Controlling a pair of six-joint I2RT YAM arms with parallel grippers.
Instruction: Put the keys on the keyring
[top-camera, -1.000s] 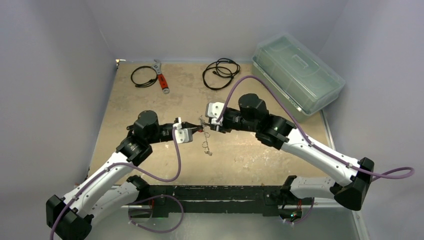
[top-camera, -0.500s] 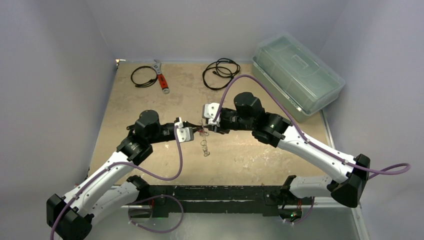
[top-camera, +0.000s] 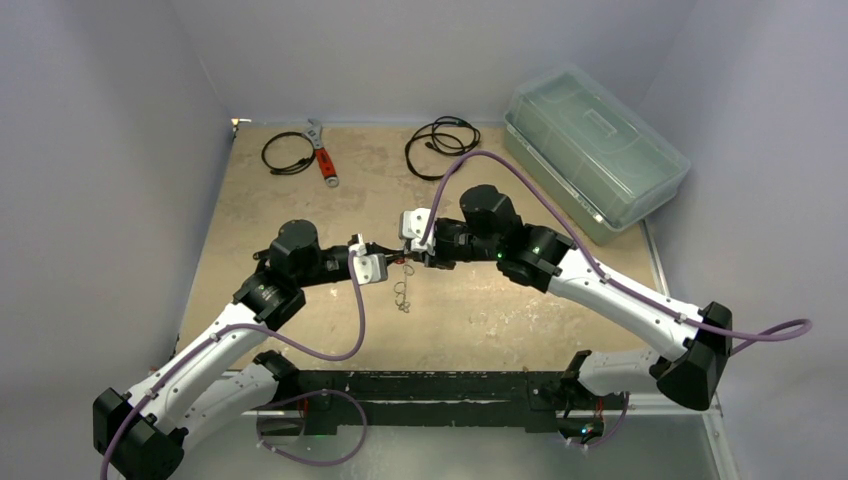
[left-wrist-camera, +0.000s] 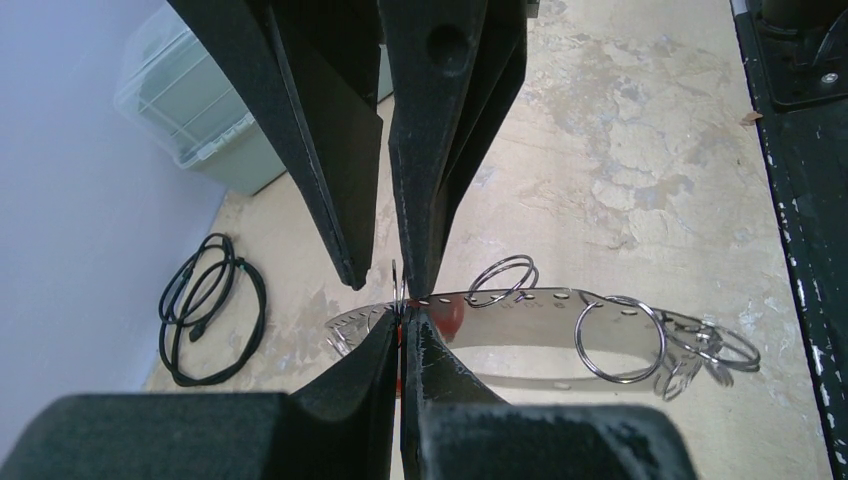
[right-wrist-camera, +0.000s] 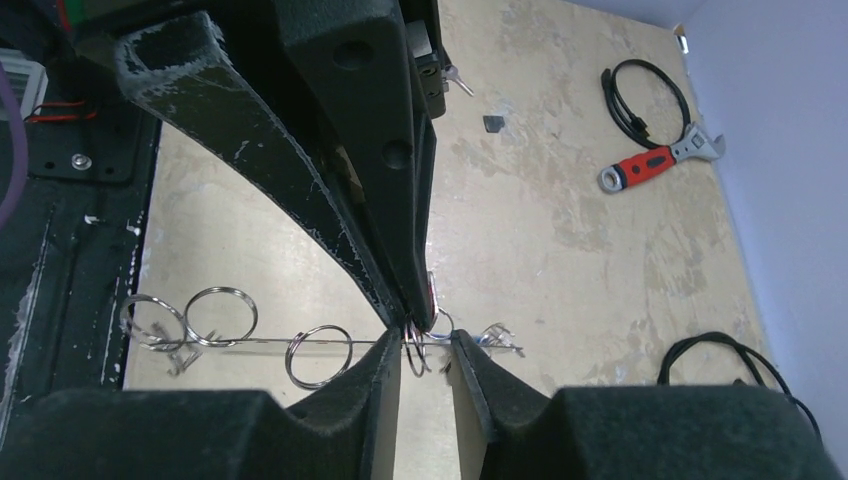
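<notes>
**Grippers Met at the Keyring**

We saw the left gripper (left-wrist-camera: 402, 318) pinched fully closed on the keyring (left-wrist-camera: 520, 325), a metal strip strung with split rings that hung above the table (top-camera: 480, 300). A red key head (left-wrist-camera: 443, 316) showed beside the pinch. The right gripper (right-wrist-camera: 425, 340) faced it, its fingers a narrow gap apart around a small ring; we could not tell if they touched it.

Brightness: moderate and even in all three views.
Source: diffuse, from overhead; one small hot spot at the far left corner of the table (top-camera: 237, 122).
Shadows: soft and faint under the arms.
Glare: the keyring (left-wrist-camera: 520, 345) shows only small, faint glints.
Focus: the nearest fingers (left-wrist-camera: 350, 390) are soft; the tabletop behind is sharp.
Distortion: wrist views stretch toward the edges.
</notes>
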